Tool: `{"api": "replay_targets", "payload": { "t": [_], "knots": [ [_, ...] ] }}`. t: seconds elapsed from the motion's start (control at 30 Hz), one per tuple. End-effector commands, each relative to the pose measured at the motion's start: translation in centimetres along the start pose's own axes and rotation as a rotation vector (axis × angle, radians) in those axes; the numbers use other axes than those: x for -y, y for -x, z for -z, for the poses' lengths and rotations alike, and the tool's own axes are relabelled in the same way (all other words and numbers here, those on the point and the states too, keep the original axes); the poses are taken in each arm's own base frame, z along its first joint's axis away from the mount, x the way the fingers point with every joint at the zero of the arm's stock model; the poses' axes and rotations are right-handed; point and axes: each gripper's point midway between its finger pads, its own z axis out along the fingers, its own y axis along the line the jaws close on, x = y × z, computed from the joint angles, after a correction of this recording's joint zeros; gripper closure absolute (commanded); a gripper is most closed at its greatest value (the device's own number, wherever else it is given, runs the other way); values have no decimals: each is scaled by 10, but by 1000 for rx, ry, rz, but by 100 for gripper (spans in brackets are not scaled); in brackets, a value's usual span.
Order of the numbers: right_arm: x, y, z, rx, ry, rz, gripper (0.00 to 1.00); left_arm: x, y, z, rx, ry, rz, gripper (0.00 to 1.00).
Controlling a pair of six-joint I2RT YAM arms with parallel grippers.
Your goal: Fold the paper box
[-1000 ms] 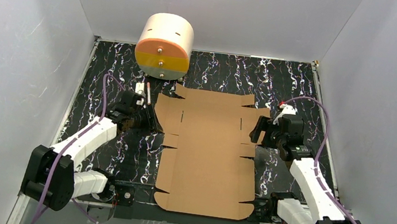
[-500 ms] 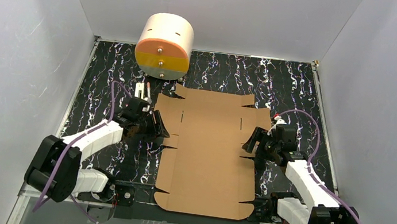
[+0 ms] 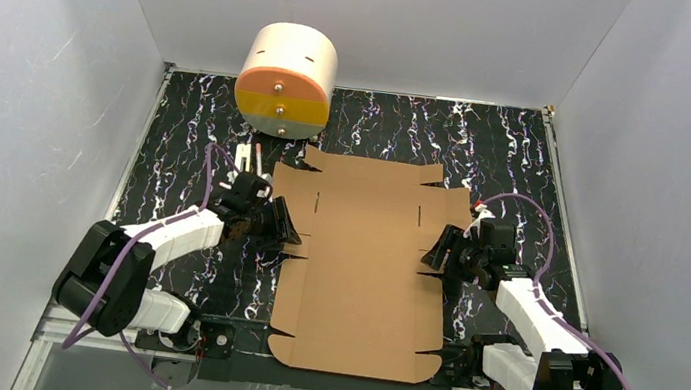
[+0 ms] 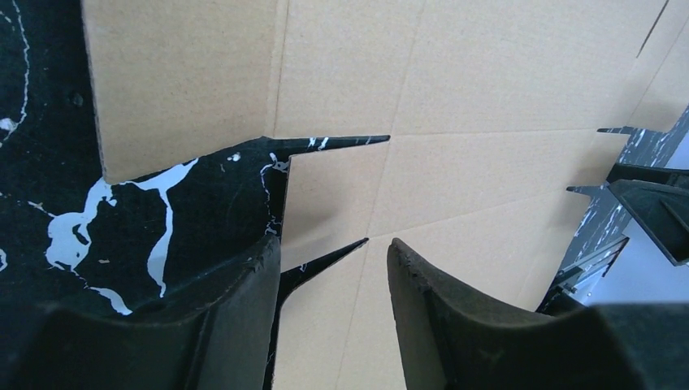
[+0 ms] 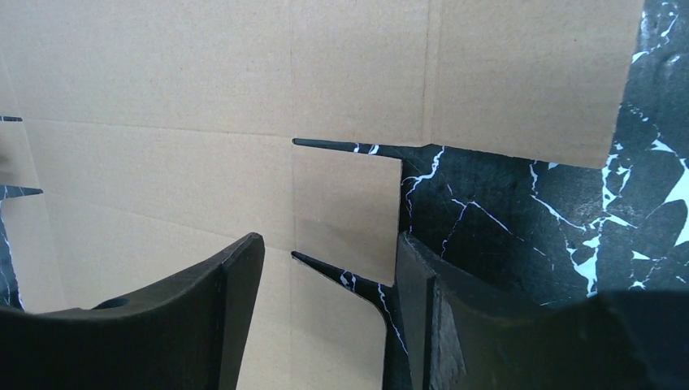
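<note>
Left jaws: apart, set either side of the left side tab (image 4: 333, 195); nothing clamped. Whether they touch the board cannot be told.
Right jaws: apart likewise, straddling the right side tab (image 5: 345, 211); not closed on it.
Arms: left arm (image 3: 170, 232) and right arm (image 3: 532, 315) reach in low from opposite sides, mirrored, about mid-length of the sheet.
Paper box (image 3: 361, 278): lies flat and unfolded at the centre of the counter (image 3: 529, 149), between the two arms, its near end by the arm bases.
Step in hand: judged to be the opening one, taking hold of the side edges; no wall is raised yet.
Next move: judged to call for both jaws closing evenly on the tabs, then lifting together along the creases, lest the sheet skew or slide.
Material: plain brown corrugated board, matt, die-cut with slits, notches and scored lines; near corners rounded.
Surroundings: counter black with white veining. A cream cylinder (image 3: 286, 81) with an orange-and-yellow face stands beyond the sheet's far left corner, seemingly apart from it.
</note>
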Motion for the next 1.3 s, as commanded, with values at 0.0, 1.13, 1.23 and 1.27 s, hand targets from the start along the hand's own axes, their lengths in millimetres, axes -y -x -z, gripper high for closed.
{"api": "replay_targets", "payload": {
  "t": [0.0,1.13,1.23,1.27],
  "knots": [
    [-24,17,7,29,105,40,33,22,2,4,2,-58,-18,54],
    [-65,40,14,-6,132,134,43,95,-12,-15,-4,-30,-249,60],
    [-70,36,8,-23,137,138,43,101,-17,-20,-12,-28,-270,59],
    [-71,34,6,-32,138,141,42,102,-18,-22,-17,-28,-279,59]
  ]
}}
